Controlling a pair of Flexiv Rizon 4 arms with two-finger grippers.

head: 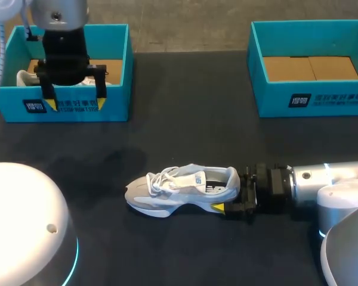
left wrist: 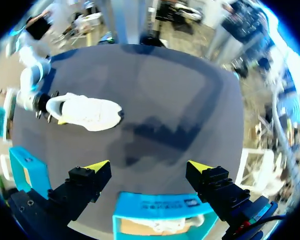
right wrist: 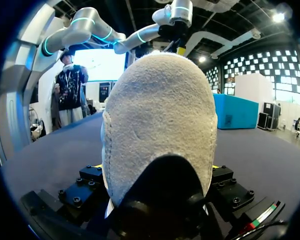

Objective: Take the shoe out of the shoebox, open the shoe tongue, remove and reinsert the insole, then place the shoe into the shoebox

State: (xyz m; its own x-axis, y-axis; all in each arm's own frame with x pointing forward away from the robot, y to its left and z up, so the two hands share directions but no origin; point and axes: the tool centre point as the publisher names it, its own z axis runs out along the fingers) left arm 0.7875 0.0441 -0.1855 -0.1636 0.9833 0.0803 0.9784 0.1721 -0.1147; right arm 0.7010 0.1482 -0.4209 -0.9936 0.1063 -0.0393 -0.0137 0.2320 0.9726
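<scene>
While the left fingers point(head: 50, 102) are held apart well behind and left of the shoe point(head: 179, 189), over a shoebox point(head: 116, 71), the shoe is rested upright on the bench point(head: 185, 119), its heel clamped between the right fingers point(head: 218, 208).

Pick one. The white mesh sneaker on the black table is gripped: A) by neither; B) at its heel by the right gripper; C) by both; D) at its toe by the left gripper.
B: the right gripper clamps the white sneaker at its heel; the left gripper hangs open over a teal shoebox.
</scene>
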